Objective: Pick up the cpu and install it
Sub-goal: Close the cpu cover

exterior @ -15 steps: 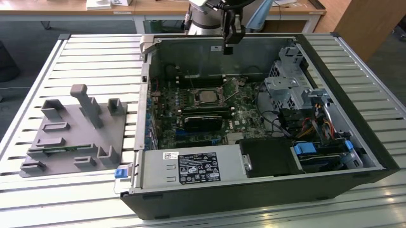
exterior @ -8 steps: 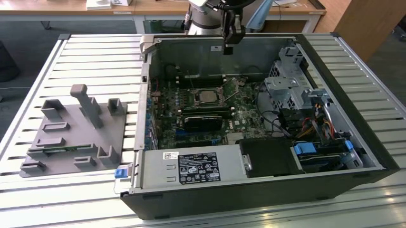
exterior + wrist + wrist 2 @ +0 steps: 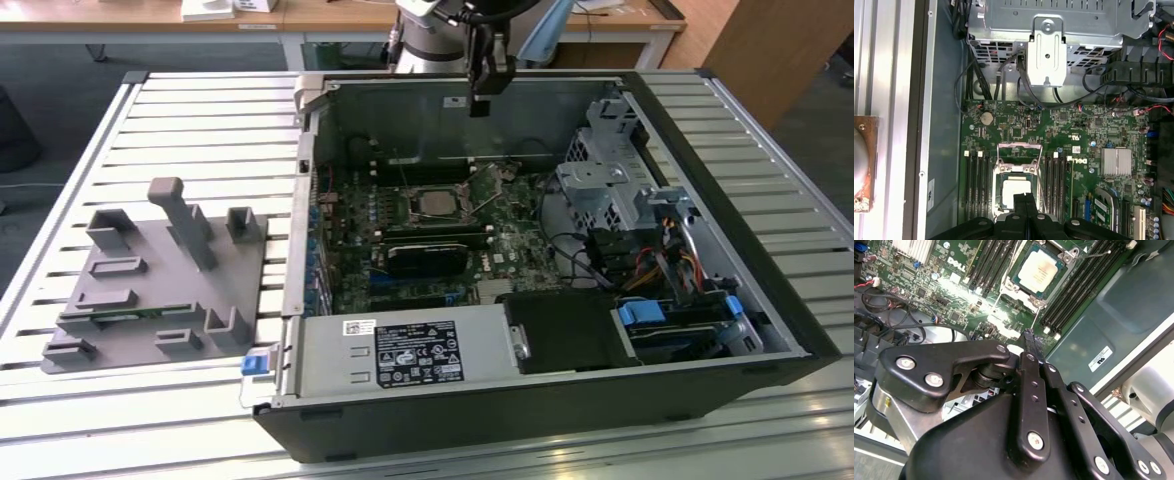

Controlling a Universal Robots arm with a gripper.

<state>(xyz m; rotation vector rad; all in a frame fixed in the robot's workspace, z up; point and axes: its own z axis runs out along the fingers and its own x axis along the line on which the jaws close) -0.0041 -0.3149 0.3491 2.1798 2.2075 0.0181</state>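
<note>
One cpu (image 3: 430, 203), flat and square, with a matte silvery top and thin tan rim, seated in the metal-framed socket (image 3: 1019, 159) on the green circuit board (image 3: 1054, 125), mid-floor of the open black metal case (image 3: 534, 420). Black jointed hand (image 3: 482, 102) poised above, toward twelve o'clock from the chip in the exterior view; slim fingers pressed together, pinching nothing. Ribbed aluminium tabletop (image 3: 200, 130) underneath. Grey plastic tray (image 3: 134, 300) with blocky upright pegs at nine o'clock from the case.

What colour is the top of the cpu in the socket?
The cpu top is pale silvery grey, best seen in the second wrist view.
</note>
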